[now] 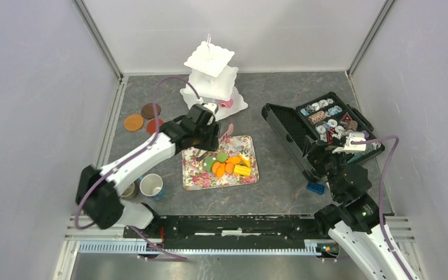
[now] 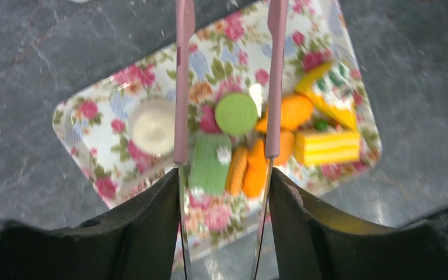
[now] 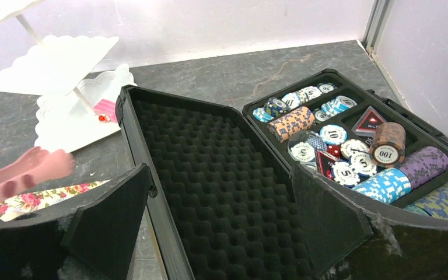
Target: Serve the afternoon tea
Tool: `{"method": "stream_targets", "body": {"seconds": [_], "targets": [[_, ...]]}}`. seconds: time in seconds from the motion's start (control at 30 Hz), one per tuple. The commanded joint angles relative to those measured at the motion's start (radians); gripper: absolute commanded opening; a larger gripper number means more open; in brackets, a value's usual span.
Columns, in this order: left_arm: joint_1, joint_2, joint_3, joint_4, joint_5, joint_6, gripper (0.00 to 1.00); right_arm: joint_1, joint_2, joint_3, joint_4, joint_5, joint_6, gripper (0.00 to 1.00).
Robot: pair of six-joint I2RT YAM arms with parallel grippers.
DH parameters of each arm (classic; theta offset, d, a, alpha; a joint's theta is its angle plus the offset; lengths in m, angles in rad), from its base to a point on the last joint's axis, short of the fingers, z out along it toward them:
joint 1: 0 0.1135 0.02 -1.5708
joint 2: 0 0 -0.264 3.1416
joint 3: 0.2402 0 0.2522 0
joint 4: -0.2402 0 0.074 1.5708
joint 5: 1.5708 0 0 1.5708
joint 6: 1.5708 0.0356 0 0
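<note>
My left gripper (image 1: 209, 127) (image 2: 224, 175) holds the metal arms of pink-tipped tongs (image 2: 181, 87). The tongs stand spread above the floral tray (image 2: 76, 122) (image 1: 193, 175). On the tray lie a round green cake (image 2: 236, 113), a green rectangular cake (image 2: 210, 163), orange biscuits (image 2: 251, 169), a yellow cake (image 2: 326, 146) and a white round piece (image 2: 153, 124). The tong tips reach past the green and orange pieces and hold nothing. A pink cake (image 1: 227, 104) sits on the bottom tier of the white stand (image 1: 213, 76). My right gripper (image 1: 322, 153) (image 3: 221, 204) is open and empty over the black case's foam lid.
Brown (image 1: 150, 110) and orange (image 1: 133, 122) saucers lie at the back left. A white cup (image 1: 151, 185) and a tan cup (image 1: 130, 189) stand by the left arm's base. The open black case (image 1: 332, 125) with discs fills the right. A blue brick (image 1: 315, 188) lies before it.
</note>
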State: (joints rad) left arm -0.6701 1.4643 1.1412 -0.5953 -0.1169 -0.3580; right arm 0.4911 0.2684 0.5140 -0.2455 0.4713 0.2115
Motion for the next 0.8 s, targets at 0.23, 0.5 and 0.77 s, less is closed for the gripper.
{"method": "stream_targets", "body": {"seconds": [0.23, 0.5, 0.77], "targets": [[-0.04, -0.261, -0.011, -0.264, 0.31, -0.042, 0.62, 0.005, 0.054, -0.002, 0.09, -0.04, -0.003, 0.98], [-0.167, -0.159, 0.041, -0.187, 0.181, -0.114, 0.62, 0.004, 0.054, 0.004, 0.075, -0.049, 0.019, 0.98], [-0.265, -0.11, 0.057, -0.173, 0.063, -0.192, 0.63, 0.005, 0.018, 0.012, 0.048, -0.029, 0.02, 0.98]]}}
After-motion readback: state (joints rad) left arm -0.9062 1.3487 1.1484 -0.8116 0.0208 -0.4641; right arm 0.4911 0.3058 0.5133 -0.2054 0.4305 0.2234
